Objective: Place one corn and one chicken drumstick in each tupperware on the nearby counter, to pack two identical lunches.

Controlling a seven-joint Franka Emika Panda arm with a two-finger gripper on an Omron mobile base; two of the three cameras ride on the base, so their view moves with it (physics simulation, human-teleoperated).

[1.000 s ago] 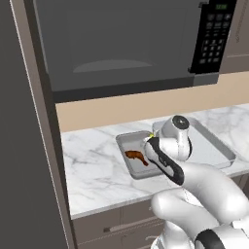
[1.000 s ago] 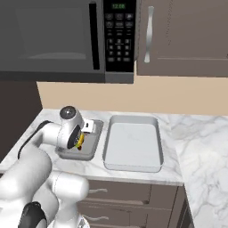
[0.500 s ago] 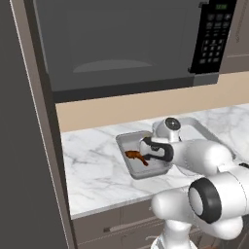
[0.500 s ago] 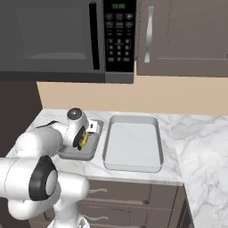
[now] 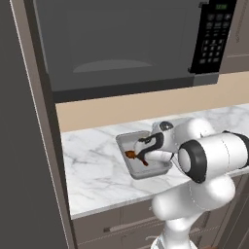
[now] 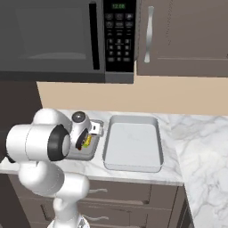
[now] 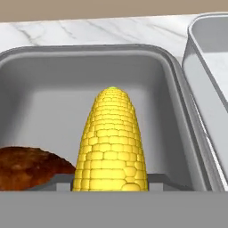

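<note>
Corn (image 7: 112, 142) lay yellow and lengthwise inside the smaller mid-grey tupperware (image 7: 40, 89), its blunt end nearest the camera and its tip pointing toward the tray's far wall, with a brown chicken drumstick (image 7: 26, 168) just beside it in the same tray. That tray sat on the white marble counter (image 5: 92, 165) right beside the larger pale tupperware (image 6: 132, 144), which stood empty. From the base views the gripper (image 6: 88, 139) hung low over the small tray, but whether its fingers were spread or pinched on the corn could not be told.
</note>
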